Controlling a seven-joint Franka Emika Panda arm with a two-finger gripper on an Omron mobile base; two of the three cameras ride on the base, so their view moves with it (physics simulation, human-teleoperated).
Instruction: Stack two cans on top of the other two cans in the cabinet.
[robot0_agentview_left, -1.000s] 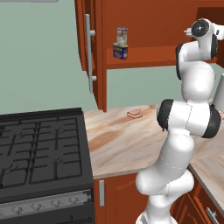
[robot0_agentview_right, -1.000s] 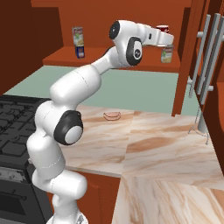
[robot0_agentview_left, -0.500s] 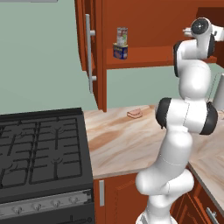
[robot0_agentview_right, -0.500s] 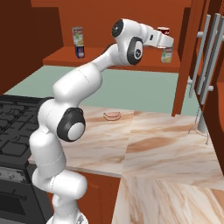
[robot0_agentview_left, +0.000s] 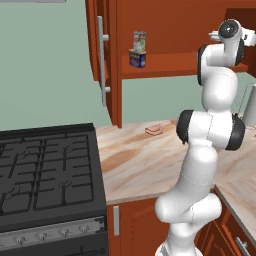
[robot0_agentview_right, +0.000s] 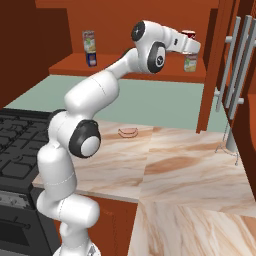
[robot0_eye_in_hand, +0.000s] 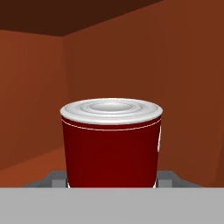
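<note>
On the left side of the cabinet (robot0_agentview_left: 150, 30), the slim silver can (robot0_agentview_right: 89, 42) is already standing on the squat blue can (robot0_agentview_right: 92, 60), both on the shelf board (robot0_agentview_right: 125, 70). Going to the right along the shelf, the gripper (robot0_agentview_right: 191, 46) is holding the red can (robot0_eye_in_hand: 111, 142) just above the silver can with the green and white label (robot0_agentview_right: 190, 63), near the right wall of the cabinet. The jaws are clamped on the red can, low on its two sides, as the hand view is showing.

I am judging that the red can is stiff metal, rather light, and smooth, so it could be slipping if the hold is loose. Taking it across the lower body, under the raised rim, is looking like the good place. The top of the lower can is small, so the red can is needing to sit well centred and upright, or it may be tipping.

The shelf is plain reddish-brown wood and flat. Below it, the marble tabletop (robot0_agentview_left: 140, 165) is carrying a small pink thing (robot0_agentview_left: 154, 130). At the far left, a black stove (robot0_agentview_left: 45, 175) is standing, and the open door with its silver bar handle (robot0_agentview_left: 101, 60) is hanging over the tabletop.
</note>
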